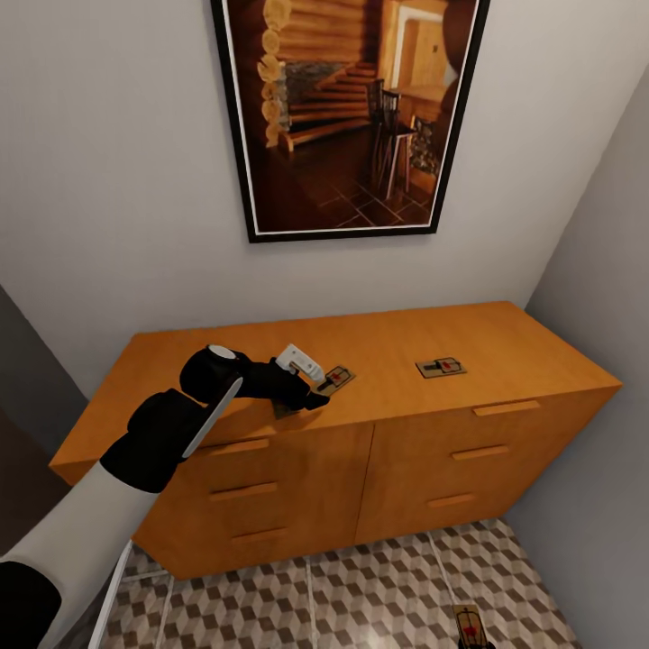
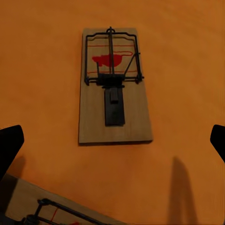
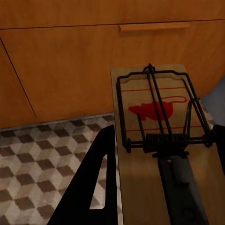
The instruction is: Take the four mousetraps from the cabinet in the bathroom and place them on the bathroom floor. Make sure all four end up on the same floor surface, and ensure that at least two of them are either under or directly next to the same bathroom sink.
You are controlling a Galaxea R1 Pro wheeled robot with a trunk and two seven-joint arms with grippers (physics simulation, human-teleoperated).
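Tan wooden mousetrap (image 2: 114,86) on the orange-brown wooden cabinet (image 1: 505,347) lies between the spread-apart left claw (image 2: 112,140) fingers; right claw (image 3: 154,178) grips another mousetrap (image 3: 164,154).

The light is soft and even; nothing is very bright or very dark; there is no glare. The head view is sharp, but its lines lean outward near the edges. In the left wrist view a mousetrap (image 2: 114,87) casts a thin dark shadow on the cabinet (image 2: 187,70); another tall faint shadow falls nearby. The right wrist view looks a little blurry up close.
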